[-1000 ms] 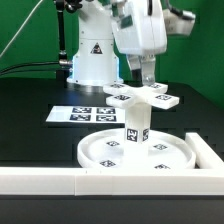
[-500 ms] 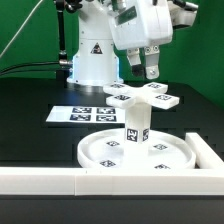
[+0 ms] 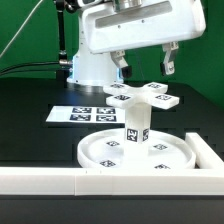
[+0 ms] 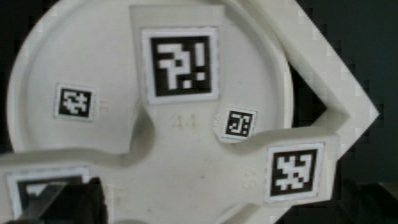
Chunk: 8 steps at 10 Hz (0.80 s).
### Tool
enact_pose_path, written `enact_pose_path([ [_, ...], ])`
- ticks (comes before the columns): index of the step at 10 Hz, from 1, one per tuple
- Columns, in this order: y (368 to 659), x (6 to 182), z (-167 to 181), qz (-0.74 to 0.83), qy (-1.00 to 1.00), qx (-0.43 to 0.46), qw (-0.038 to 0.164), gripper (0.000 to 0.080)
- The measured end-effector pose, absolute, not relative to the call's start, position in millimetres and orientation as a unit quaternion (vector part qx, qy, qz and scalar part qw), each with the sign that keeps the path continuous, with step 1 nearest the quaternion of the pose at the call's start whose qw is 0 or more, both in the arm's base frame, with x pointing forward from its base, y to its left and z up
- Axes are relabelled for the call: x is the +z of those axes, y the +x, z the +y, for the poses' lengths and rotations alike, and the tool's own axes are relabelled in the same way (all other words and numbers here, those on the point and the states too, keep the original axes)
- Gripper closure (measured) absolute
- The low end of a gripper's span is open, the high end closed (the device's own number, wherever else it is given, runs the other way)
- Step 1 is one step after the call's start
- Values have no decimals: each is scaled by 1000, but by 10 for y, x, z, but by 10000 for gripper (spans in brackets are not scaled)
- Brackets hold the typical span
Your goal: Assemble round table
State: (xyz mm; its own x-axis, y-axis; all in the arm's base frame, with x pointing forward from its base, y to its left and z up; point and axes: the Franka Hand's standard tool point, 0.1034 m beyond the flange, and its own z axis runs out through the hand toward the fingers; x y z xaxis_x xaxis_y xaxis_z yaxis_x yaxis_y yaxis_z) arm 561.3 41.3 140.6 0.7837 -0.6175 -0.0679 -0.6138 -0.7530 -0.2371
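White disc (image 3: 92, 151) flat, post (image 3: 135, 126) upright at ctr, cross foot (image 3: 143, 95) atop, seemingly seated.

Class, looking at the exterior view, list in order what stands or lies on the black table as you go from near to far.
border wall → round disc → marker board → robot base. The post and foot piece rise over the disc, so they are left out.

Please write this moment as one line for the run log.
gripper: open, above foot | foot: on post | post: upright in disc
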Motion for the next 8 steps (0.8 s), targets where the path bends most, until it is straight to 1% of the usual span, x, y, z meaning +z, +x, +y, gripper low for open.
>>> enact_pose_path([
  [4,5608,1401,409,207,-971,-22,121,151],
  [5,5600,1402,411,134,-985,-26,107,151],
  [6,5605,1405,423,70,-992,-28,97,151],
  [8,5639,1400,469,-25,-996,-25,84,151],
])
